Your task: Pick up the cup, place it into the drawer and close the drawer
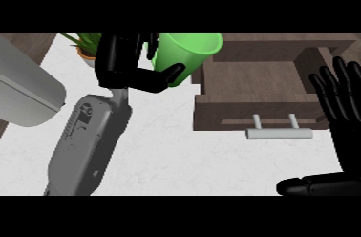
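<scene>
A bright green cup (190, 52) is held up at the top middle, tilted, with my left hand (127, 64) curled round its left side, thumb across its lower part. It hangs just left of the open dark wooden drawer (254, 109), whose inside shows nothing in it and whose silver handle (278, 132) faces me. My right hand (345, 112) stands open at the right edge, fingers pointing up beside the drawer's right wall, thumb low at the bottom right.
A potted green plant (84, 42) sits at the top left behind my left hand. A large grey appliance (28, 95) fills the left edge. The counter (197, 164) is white marble.
</scene>
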Available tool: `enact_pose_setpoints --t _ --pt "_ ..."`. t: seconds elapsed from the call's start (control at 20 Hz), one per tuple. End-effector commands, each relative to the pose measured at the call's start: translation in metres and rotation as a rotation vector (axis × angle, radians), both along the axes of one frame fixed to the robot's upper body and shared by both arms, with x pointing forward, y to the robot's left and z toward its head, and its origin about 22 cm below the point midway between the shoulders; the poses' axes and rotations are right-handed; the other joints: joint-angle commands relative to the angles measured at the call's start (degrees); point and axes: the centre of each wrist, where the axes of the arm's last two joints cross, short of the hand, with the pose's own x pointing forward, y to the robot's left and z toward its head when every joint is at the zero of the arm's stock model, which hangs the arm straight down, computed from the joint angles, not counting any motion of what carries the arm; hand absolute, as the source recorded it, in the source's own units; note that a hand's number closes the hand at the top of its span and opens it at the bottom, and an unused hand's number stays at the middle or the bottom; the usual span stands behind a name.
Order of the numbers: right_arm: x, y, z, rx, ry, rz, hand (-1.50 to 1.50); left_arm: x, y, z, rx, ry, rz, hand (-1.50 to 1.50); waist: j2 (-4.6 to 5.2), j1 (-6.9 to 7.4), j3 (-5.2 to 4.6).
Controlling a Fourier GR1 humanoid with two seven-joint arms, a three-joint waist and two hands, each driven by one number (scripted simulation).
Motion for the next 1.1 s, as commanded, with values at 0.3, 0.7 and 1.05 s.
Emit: enact_pose_setpoints --t 0.3,0.7,1.05 --pt "0.006 -0.014 0.007 -0.028 -0.002 -0.003 -1.5 0.041 -0.043 0.033 0.1 0.042 -0.01 1.5 0.18 -0.35 -0.01" --pt "0.005 -0.006 0.004 0.001 0.001 0.015 -1.5 0.058 -0.079 0.029 0.129 0.098 0.022 1.5 0.35 -1.33 0.0" --pt "0.007 -0.009 0.002 -0.023 -0.008 -0.013 -1.5 0.061 -0.094 0.021 0.159 0.135 0.034 1.5 0.25 -1.18 0.0"
